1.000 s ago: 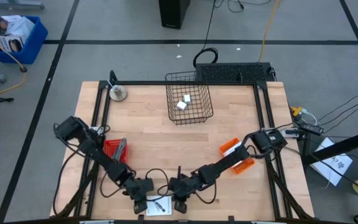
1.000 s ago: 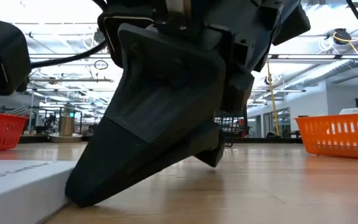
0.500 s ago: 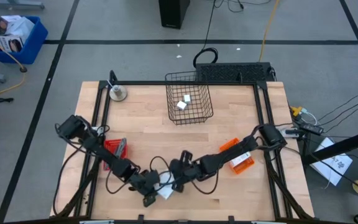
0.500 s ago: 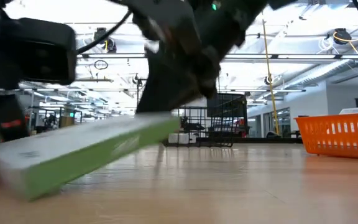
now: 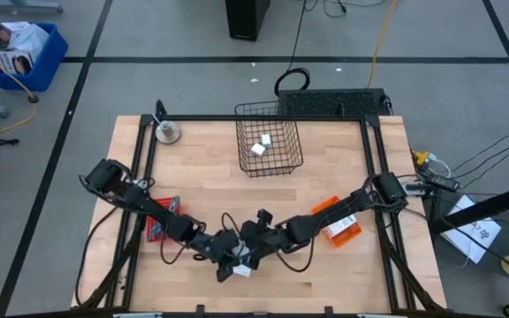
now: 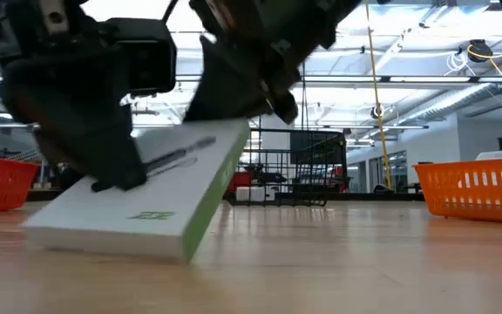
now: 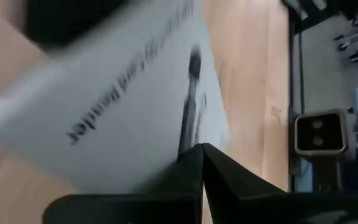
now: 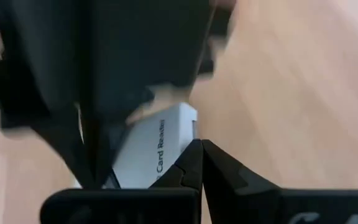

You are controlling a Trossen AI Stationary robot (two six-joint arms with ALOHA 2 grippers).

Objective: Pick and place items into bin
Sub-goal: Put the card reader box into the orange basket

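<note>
Both pincers meet at the near-middle of the table over one flat white cardboard box with a green edge and black printing (image 6: 146, 205). Each has its fingers pressed together, and neither clearly has the box between them. Instead the box appears wedged between the two closed tips.

In the low view the left gripper (image 6: 111, 174) bears on the box's printed top face near its lowered end, while the right gripper (image 6: 273, 100) sits at the raised far corner. The box stands tilted, one long edge on the light wooden tabletop (image 6: 364, 262) and the other lifted. That tilt looks deliberate: a flat box lying on wood offers no edge for narrow fingers, so tipping it between two arms would expose a side to grasp (a judgement, not a thing seen).

From above, the box (image 5: 237, 263) lies just under and between the two tips, left gripper (image 5: 224, 256) on one side, right gripper (image 5: 253, 247) on the other. The black wire basket (image 5: 269, 163), holding small white blocks (image 5: 262, 146), stands well beyond both pincers toward the far edge. A red basket (image 5: 153, 221) lies behind the left arm and an orange one (image 5: 343, 231) beside the right arm.

The right wrist view shows its closed fingers (image 8: 197, 162) touching the box's corner.
</note>
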